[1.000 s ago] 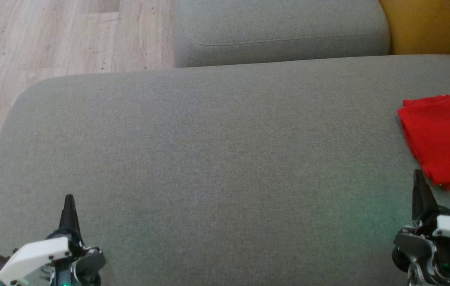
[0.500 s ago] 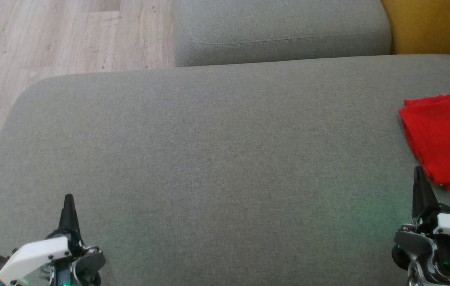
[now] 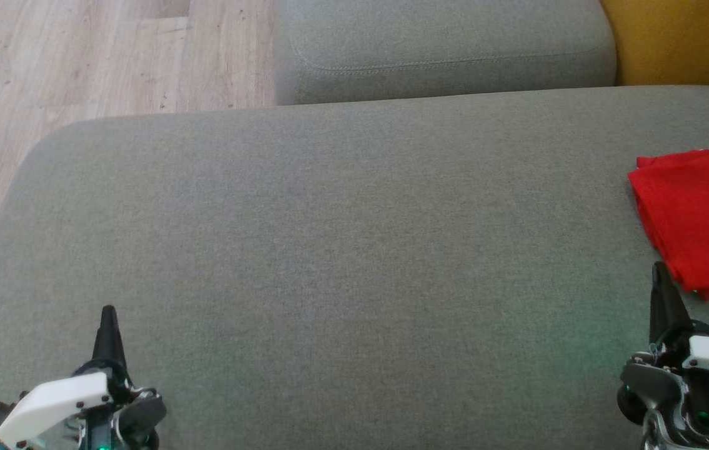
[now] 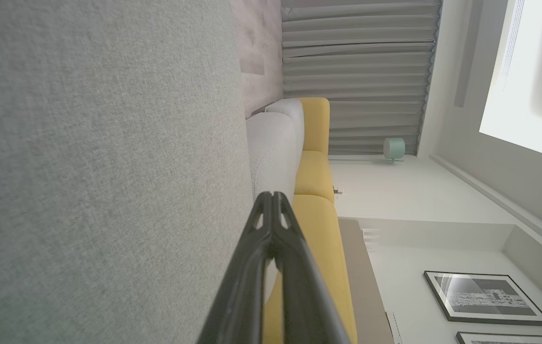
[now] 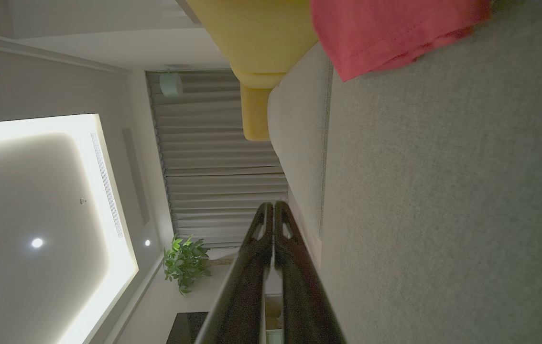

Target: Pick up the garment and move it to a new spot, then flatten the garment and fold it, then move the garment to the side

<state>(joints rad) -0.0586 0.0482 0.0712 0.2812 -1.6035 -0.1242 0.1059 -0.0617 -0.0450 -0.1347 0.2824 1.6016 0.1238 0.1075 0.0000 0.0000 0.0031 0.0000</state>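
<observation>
The garment is showing plain bright red. The seat cushion under it is showing a fine speckled grey weave, and a faint green glow is tinting it near the right gripper. That gripper and the left gripper are showing black fingers and white shells. The floor is showing pale wood grain. The sofa back is showing mustard yellow. The curtains are hanging in grey pleats, a black frame is bordering a grey-and-white print, and the plant is showing leafy green.
</observation>
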